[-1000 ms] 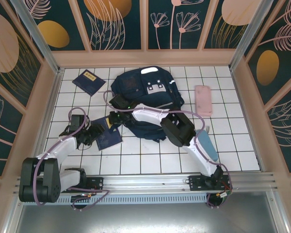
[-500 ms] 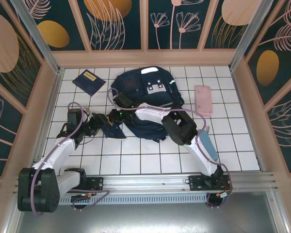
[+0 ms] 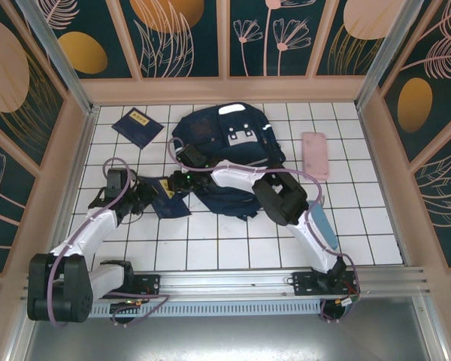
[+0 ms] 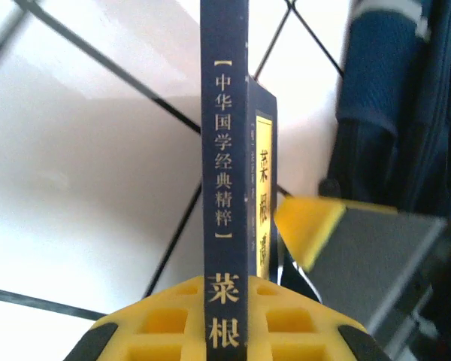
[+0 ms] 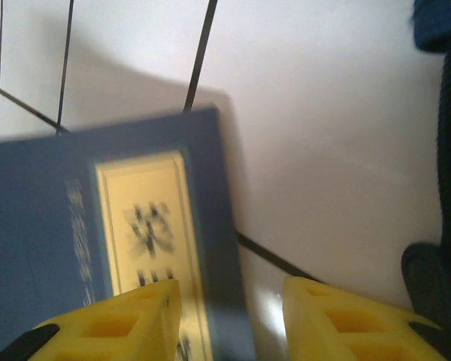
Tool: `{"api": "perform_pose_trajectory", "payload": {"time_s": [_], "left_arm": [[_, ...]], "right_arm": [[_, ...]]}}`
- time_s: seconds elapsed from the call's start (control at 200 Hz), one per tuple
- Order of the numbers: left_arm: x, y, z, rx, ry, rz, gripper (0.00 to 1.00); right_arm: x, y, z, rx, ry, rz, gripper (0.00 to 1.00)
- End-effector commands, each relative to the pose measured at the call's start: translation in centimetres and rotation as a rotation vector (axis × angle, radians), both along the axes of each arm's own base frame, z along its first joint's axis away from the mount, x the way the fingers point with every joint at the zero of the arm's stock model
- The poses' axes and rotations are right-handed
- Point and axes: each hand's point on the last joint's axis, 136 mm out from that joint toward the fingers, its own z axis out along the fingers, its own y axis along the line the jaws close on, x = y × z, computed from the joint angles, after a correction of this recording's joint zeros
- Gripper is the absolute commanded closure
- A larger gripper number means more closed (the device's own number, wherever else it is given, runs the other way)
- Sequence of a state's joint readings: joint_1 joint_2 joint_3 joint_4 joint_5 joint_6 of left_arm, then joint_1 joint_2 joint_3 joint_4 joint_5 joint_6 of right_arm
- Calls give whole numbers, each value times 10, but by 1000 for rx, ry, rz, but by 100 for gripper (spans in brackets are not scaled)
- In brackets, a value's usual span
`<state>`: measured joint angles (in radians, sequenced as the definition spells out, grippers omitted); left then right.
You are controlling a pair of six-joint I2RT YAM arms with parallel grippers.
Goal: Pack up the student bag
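A white tiled surface (image 3: 233, 241) sits inside walls painted with flowers. From above, the student bag (image 3: 229, 143) lies at 12 o'clock of centre, dark navy with a pale patch. A second booklet (image 3: 137, 126) lies at 10 o'clock and a pink pencil case (image 3: 314, 154) at 2 o'clock. The left tool (image 3: 149, 194) holds a navy booklet (image 3: 171, 203) at 9 o'clock, just beside the bag. The right tool (image 3: 179, 180) meets it there.

At the left wrist, the left tool (image 4: 225, 323) is clamped on the booklet (image 4: 225, 173), spine upright with gold Chinese lettering. The bag (image 4: 391, 98) is at 2 o'clock.

At the right wrist, the right tool (image 5: 229, 301) has its fingers apart over the blurred booklet (image 5: 60, 226), with the bag (image 5: 440, 19) at 3 o'clock.

This looks like the step of carrying a booklet to the bag. Next, the right tool likely needs to grip the booklet or hold the bag open. No opening is visible.
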<state>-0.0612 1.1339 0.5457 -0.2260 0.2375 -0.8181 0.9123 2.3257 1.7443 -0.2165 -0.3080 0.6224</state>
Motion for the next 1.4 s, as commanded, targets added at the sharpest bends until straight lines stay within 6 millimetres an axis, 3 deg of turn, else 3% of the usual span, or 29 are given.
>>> {"api": "perform_pose_trajectory", "payload": {"time_s": [0.0,0.115,0.235,0.36,0.485,0.721,0.936,1.166,1.396], "left_arm": [[4,38,18,235,-6,66,93],[10,54,51,321,-60,110,95],[22,57,99,329,-175,134,95],[36,39,155,212,-363,116,94],[55,2,198,2,-546,19,94],[82,-46,225,-317,-667,-42,95],[96,-80,242,-459,-713,-82,96],[104,-83,248,-523,-744,-48,95],[103,-84,260,-632,-770,-20,95]], "right_arm": [[-1,-12,55,42,-58,8,49],[4,-24,101,115,-132,-24,38],[6,-48,131,176,-162,-77,31],[2,-77,157,284,-158,-127,23],[0,-107,176,363,-189,-204,15],[5,-144,197,587,-94,-323,8],[9,-133,210,811,73,-357,1],[17,-128,232,974,90,-367,1],[29,-107,236,1036,179,-376,3]]}}
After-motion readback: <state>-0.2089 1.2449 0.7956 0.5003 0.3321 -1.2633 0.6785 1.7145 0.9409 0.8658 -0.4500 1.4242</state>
